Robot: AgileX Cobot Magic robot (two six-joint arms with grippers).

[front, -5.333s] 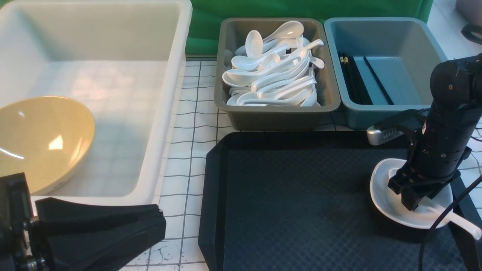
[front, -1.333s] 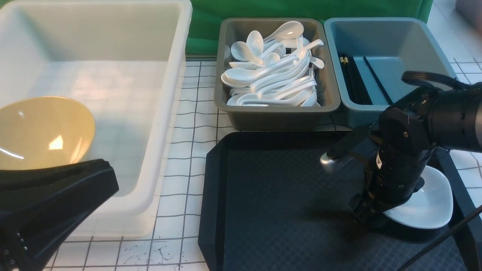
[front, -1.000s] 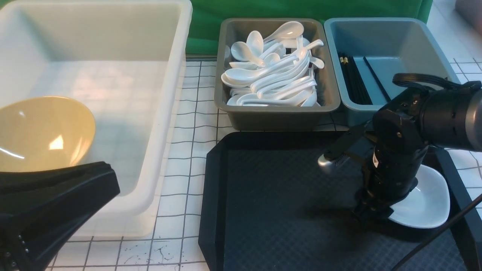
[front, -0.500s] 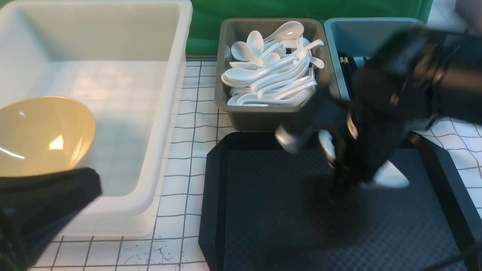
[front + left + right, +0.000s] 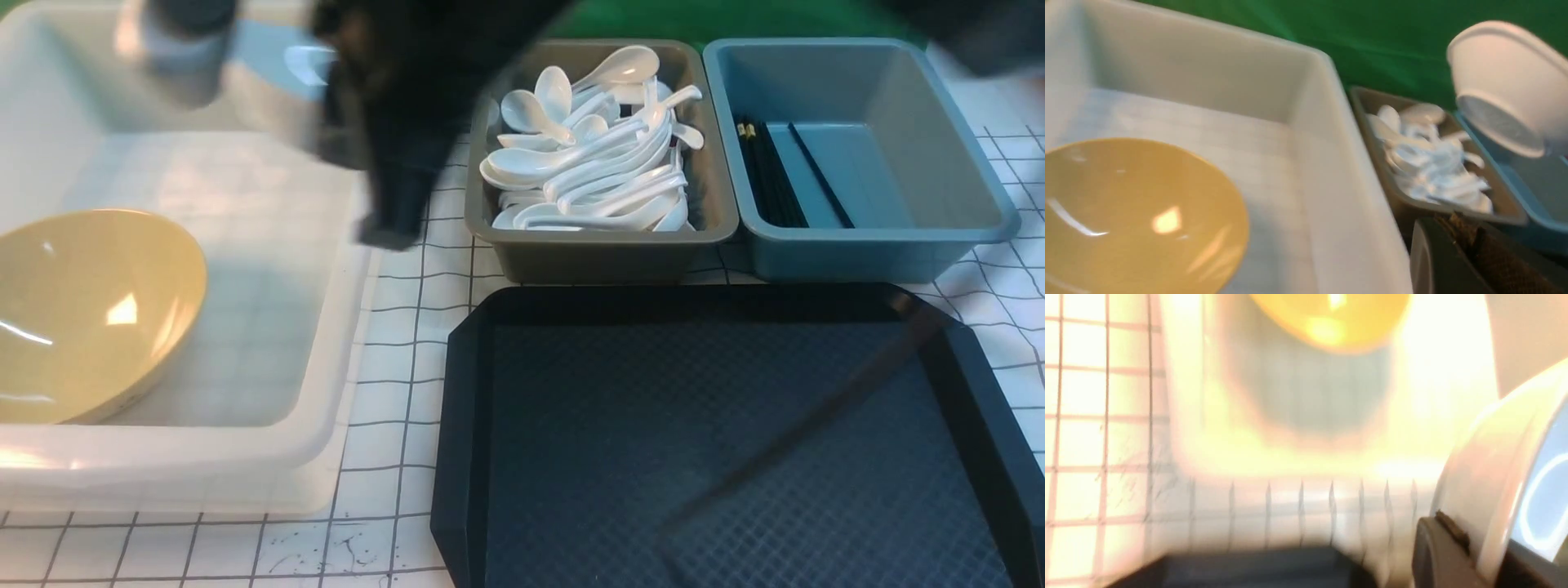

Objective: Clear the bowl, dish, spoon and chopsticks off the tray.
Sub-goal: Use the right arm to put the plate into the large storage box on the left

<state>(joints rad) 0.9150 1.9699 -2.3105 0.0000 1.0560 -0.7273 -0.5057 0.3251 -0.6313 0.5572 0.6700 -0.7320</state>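
Over the white tub [image 5: 359, 327] holding the bowl [image 5: 90, 310], the right gripper [image 5: 1453, 539] clamps the dish [image 5: 1502, 90] by its rim; the left gripper [image 5: 1445, 261] sits clenched.

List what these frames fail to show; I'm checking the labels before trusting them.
Right end effector: front view, heavily blurred; how its jaws stand is unreadable.
Dish: right wrist view, cut off by the frame edge and blurred.
Chopsticks: front view, too thin and dark to count.
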